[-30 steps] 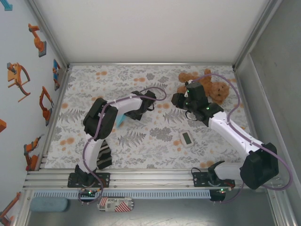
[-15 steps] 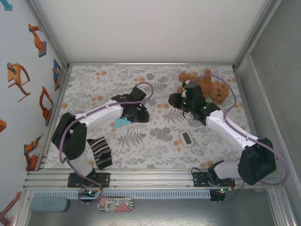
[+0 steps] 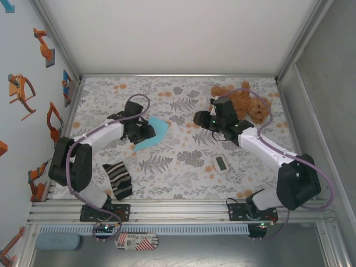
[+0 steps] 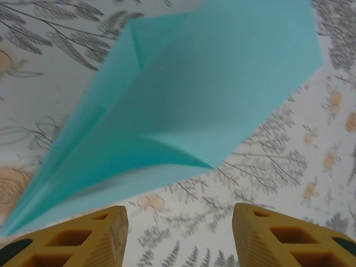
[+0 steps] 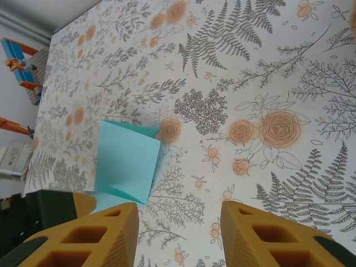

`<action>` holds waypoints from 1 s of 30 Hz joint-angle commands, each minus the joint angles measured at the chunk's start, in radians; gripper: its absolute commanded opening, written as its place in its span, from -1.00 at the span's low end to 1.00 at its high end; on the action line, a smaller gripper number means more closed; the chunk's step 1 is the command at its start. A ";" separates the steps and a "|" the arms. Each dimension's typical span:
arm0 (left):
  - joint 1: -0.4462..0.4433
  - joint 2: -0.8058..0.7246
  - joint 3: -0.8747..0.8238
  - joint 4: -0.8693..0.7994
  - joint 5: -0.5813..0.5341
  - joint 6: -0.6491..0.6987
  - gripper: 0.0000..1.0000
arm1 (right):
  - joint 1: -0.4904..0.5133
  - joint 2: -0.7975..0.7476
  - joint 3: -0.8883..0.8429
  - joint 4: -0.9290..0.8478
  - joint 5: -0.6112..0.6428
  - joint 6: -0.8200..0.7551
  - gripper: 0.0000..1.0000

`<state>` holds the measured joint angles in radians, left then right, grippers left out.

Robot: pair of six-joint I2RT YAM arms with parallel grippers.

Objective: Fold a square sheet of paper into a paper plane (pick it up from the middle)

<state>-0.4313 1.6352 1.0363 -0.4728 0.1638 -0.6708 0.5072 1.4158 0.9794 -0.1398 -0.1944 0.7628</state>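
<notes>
Arms angled inward toward folded paper (image 3: 158,129), jaws apart.

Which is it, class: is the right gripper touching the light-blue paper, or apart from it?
Apart. The top external view shows flowered tablecloth between the right gripper and the light-blue paper.

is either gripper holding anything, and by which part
Nothing is held. The left gripper and right gripper are both open and empty; the partly folded light-blue paper lies on the table ahead of the left one.
</notes>
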 commanded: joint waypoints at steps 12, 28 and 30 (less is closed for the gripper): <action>0.062 0.184 0.069 0.052 0.012 0.074 0.06 | 0.007 0.029 0.011 0.007 -0.009 0.006 -0.17; -0.129 0.199 0.040 0.084 0.041 0.009 -0.35 | 0.089 0.169 -0.070 0.141 -0.042 0.169 -0.25; -0.153 0.202 0.038 0.087 0.037 -0.022 -0.43 | 0.111 0.195 -0.083 0.167 -0.044 0.208 -0.28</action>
<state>-0.5655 1.8225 1.0847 -0.3801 0.2031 -0.6407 0.5922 1.5826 0.9180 -0.0315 -0.2295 0.8894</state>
